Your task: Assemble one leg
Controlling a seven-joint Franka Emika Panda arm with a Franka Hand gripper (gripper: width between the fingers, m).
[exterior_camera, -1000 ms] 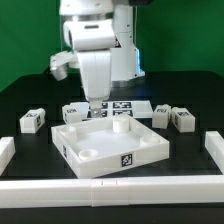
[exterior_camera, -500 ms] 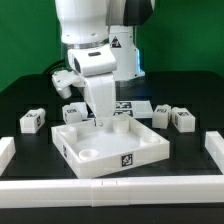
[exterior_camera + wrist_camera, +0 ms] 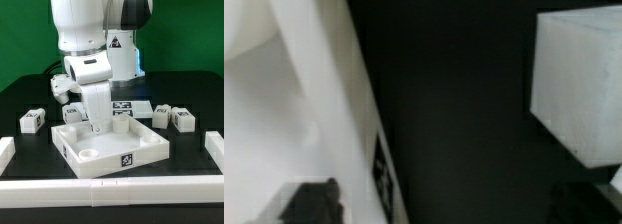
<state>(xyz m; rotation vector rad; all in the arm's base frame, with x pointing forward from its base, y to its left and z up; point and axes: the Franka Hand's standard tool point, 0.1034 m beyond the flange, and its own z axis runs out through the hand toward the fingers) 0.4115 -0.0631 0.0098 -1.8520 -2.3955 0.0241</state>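
At the middle of the exterior view my arm hangs over the back part of the tray (image 3: 100,163), and my pincer (image 3: 100,129) sits low there. It is white against white, but it gapes wide and grips nothing. On the black bench (image 3: 30,95) the leftmost leg (image 3: 30,121) lies well left of the tray. A second leg (image 3: 72,114) is just left of my arm. A third leg (image 3: 160,116) and a fourth leg (image 3: 184,119) sit side by side at the frame's right.
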